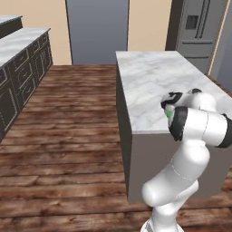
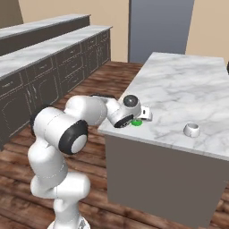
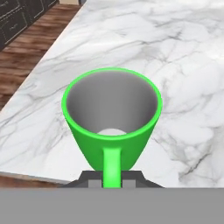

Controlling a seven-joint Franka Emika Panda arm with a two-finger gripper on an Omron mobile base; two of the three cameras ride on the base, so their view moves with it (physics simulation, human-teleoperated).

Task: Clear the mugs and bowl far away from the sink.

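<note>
My gripper (image 3: 112, 178) is shut on the handle of the bright green mug (image 3: 112, 118), which stays upright with its mouth facing the hand camera. The green mug (image 2: 136, 122) is low at the near left corner of the marble island counter (image 2: 179, 89), close to the edge; whether it touches the top I cannot tell. From the left base view a sliver of the green mug (image 1: 169, 114) peeks out beside the gripper (image 1: 171, 108). The squat white mug (image 2: 192, 130) stands on the same counter to the right, near the front edge. The bowl and the sink are out of view.
The island counter (image 1: 154, 81) drops off to the wood floor (image 1: 68, 136) on its left and near sides. Dark cabinets with marble tops (image 2: 44, 58) line the left wall. A steel fridge (image 1: 197, 27) stands at the back right.
</note>
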